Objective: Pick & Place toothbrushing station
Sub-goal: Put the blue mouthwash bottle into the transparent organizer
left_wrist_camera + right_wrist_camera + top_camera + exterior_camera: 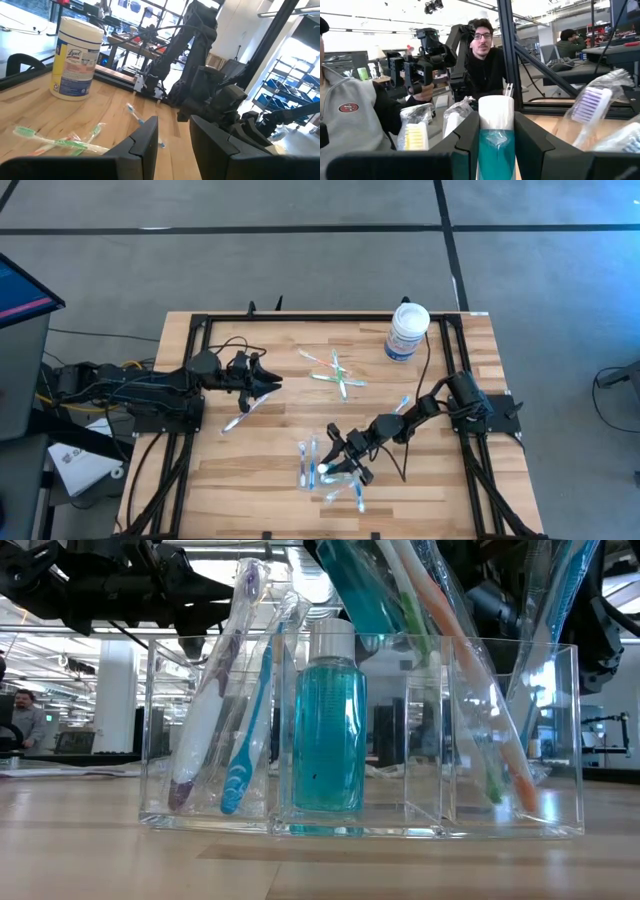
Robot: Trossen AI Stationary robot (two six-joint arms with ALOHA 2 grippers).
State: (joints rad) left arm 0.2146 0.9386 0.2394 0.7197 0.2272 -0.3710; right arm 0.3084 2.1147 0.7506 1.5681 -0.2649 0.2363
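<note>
Right wrist view, right fingers (496, 137) clamping teal bottle (496, 150), upright.

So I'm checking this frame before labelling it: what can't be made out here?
- High view: the clear tray is partly hidden by the right gripper.
- Low view: toothbrush heads are cut off at the top edge.
- Left wrist view: the left gripper shows nothing held.

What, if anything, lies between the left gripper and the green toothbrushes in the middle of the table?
Nothing visible: only bare wood separates the left gripper from the green toothbrushes. The right gripper, closed on the teal bottle in the clear tray, is off to the side.
</note>
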